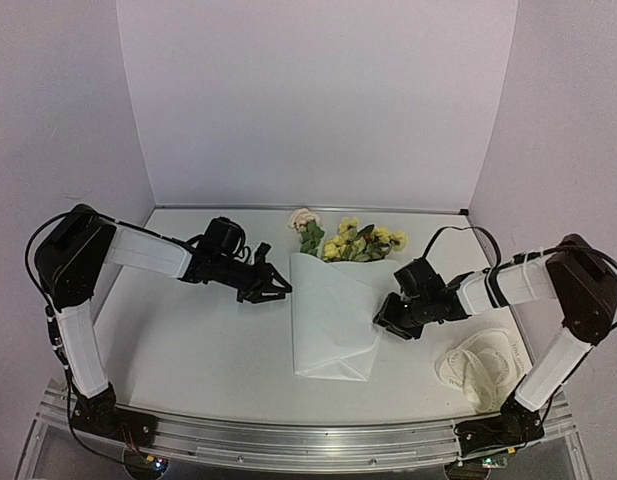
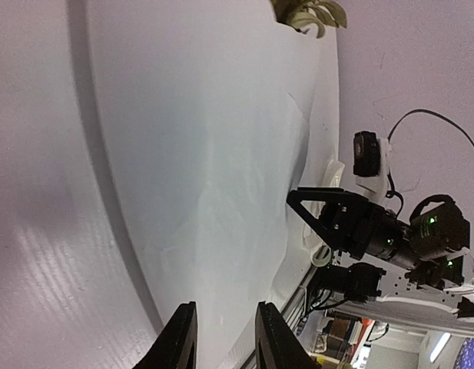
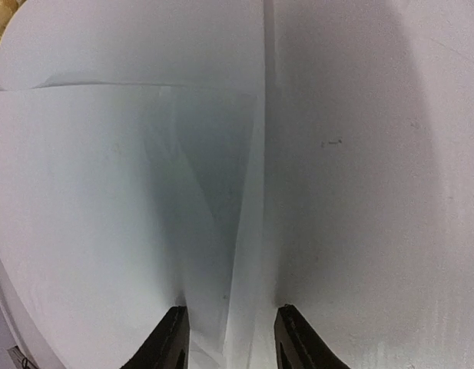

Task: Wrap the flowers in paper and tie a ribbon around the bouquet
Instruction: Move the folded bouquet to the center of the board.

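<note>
The white paper-cone bouquet (image 1: 333, 320) pointed its yellow blossoms (image 1: 363, 242) far; left end effector (image 2: 225, 307) gaped narrowly; right end effector (image 3: 230, 311) gaped astride a fold (image 3: 256, 231), shown only wrist-side.

table (image 1: 188, 350): white | backdrop (image 1: 318, 100): white | rail (image 1: 288, 438): metal, near edge

The left arm (image 1: 138, 252) reaches in from the left with its elbow raised, the left tool (image 1: 271, 291) pointing right with jaws slightly parted, while the right arm (image 1: 523, 282) folds inward, the right tool (image 1: 385, 324) low, pointing left, jaws apart.
</note>
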Robot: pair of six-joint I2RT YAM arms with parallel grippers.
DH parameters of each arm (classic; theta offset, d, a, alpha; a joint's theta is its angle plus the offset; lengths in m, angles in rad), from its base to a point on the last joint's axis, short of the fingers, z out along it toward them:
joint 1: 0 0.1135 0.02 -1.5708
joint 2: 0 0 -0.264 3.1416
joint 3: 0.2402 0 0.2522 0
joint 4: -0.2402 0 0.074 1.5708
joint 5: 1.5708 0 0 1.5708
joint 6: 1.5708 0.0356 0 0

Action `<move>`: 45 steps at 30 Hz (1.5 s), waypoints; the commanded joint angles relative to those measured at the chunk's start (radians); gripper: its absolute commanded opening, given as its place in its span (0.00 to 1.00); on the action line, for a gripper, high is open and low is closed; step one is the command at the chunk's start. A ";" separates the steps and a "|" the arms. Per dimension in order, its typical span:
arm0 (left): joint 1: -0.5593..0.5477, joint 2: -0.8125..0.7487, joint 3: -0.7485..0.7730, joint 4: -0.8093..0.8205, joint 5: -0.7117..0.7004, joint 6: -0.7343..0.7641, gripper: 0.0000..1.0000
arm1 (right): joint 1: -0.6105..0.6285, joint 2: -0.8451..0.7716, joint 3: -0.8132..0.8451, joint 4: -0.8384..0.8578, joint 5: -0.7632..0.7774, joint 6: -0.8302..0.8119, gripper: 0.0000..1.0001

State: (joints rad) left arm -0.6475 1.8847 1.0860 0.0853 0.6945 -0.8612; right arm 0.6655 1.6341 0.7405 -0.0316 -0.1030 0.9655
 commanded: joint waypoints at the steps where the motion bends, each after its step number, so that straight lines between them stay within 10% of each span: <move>1: 0.045 -0.053 -0.036 0.005 -0.006 0.034 0.28 | -0.002 0.073 0.085 0.024 -0.018 -0.022 0.37; 25: 0.137 0.075 0.056 0.002 0.010 0.048 0.28 | -0.058 0.328 0.484 -0.141 -0.054 -0.178 0.36; 35: 0.138 -0.003 0.044 -0.044 -0.041 0.081 0.39 | -0.055 0.005 0.392 -0.360 0.044 -0.174 0.78; 45: 0.140 -0.160 -0.012 -0.086 -0.131 0.113 0.60 | 0.036 -0.395 0.087 -0.692 0.326 0.038 0.80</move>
State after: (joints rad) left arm -0.5139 1.8333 1.0954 0.0157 0.6126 -0.7805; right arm 0.6460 1.3064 0.9312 -0.5117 0.0637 0.8797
